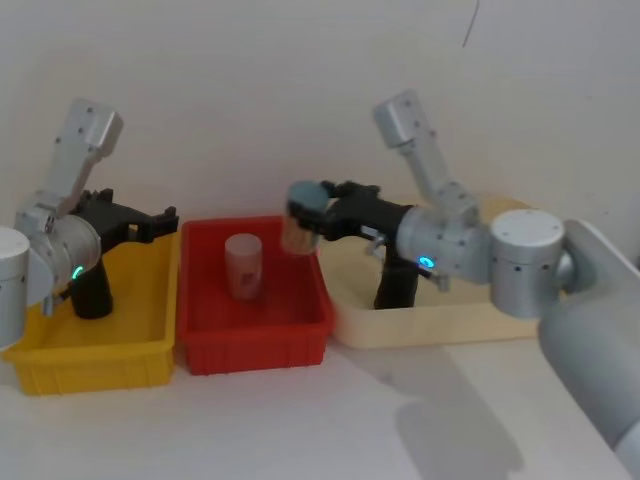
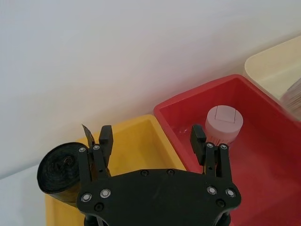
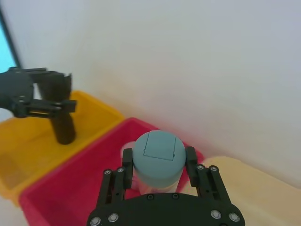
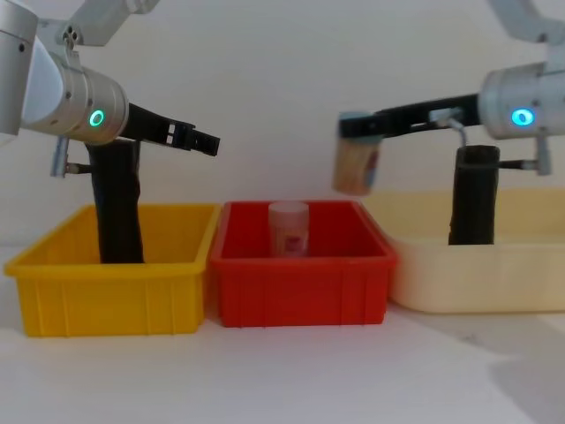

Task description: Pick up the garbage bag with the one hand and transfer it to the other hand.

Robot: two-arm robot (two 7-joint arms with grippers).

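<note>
White counter, pale wall. Garbage bag: upright in yellow bin, ungrasped. My left fingers: spread, empty, hovering beside it. My right fingers: clamped on a blue-capped jar above the red bin. Judged step: carry the jar; next, release it.

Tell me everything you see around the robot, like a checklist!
surface: white table
job's things: garbage bag upright in the yellow bin
clutter: capped jar in the red bin; second black roll in the cream tray
grippers: left end effector open above the yellow bin, beside the bag; right end effector shut on a blue-capped jar above the red bin's edge
cables: thin dark strand on the wall, cannot tell what
surroundings: plain white wall
</note>
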